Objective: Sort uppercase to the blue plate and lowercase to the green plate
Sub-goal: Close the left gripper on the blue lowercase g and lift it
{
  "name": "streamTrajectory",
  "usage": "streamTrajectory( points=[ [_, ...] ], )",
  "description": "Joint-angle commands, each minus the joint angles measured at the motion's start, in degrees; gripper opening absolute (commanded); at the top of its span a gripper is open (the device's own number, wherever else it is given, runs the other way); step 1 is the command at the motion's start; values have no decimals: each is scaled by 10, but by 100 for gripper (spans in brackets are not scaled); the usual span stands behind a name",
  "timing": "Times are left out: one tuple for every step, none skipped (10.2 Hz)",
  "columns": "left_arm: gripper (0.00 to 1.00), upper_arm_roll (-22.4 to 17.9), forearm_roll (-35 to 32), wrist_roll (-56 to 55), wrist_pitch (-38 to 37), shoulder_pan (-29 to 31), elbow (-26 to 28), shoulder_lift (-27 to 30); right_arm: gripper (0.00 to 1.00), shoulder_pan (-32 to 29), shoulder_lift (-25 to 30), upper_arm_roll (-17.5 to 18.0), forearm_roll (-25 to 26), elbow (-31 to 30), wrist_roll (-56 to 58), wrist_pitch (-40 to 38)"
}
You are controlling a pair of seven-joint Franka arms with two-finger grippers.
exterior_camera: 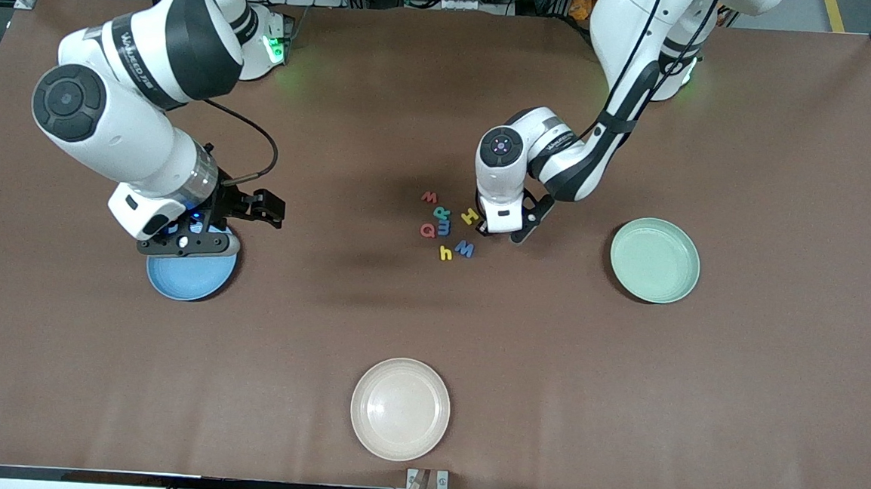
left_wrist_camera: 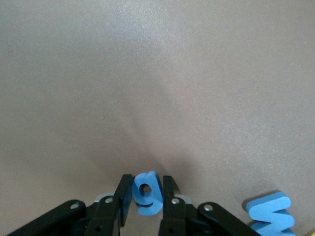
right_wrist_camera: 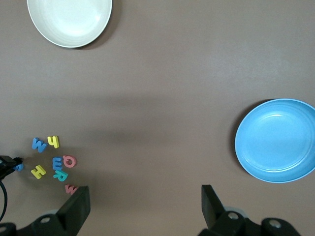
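Blue g [left_wrist_camera: 147, 193]: you had it clamped upright between the left gripper [left_wrist_camera: 146, 202] fingers, low at the letter cluster's edge, just beside the yellow H [exterior_camera: 470, 216] and near the blue W [left_wrist_camera: 270, 212]. Green plate [exterior_camera: 654, 259] lay toward the left arm's end from that cluster. Your right gripper [right_wrist_camera: 145, 206], fingers wide apart and holding nothing, hung over bare table between the letters and the blue plate [exterior_camera: 190, 275].

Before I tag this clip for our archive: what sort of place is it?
Probably a robotics lab: two arms mounted at a brown table, cables and metal framing along the base edge, foam letters and plates laid out as a sorting test.
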State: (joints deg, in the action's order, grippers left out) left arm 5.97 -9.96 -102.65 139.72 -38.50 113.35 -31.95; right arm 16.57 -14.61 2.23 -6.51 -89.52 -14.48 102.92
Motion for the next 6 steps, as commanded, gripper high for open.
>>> streamTrajectory(
  points=[
    [19,-5,-17,-5,6,-6,4,5,100,-7,3,1,7,11,-6,-11],
    [17,-5,-17,6,2,-5,3,7,99,-7,2,1,7,11,-6,-11],
    [15,-5,-16,13,0,-3,2,9,99,-10,1,1,7,10,-6,-11],
    [13,-5,-16,30,-8,-2,1,14,99,-15,1,1,7,10,-6,-11],
    [9,-5,-16,55,-25,6,1,21,99,-15,1,1,6,10,-6,-11],
    [4,-4,-16,88,-50,14,-1,31,99,-15,0,1,6,10,-7,-11]
  ],
)
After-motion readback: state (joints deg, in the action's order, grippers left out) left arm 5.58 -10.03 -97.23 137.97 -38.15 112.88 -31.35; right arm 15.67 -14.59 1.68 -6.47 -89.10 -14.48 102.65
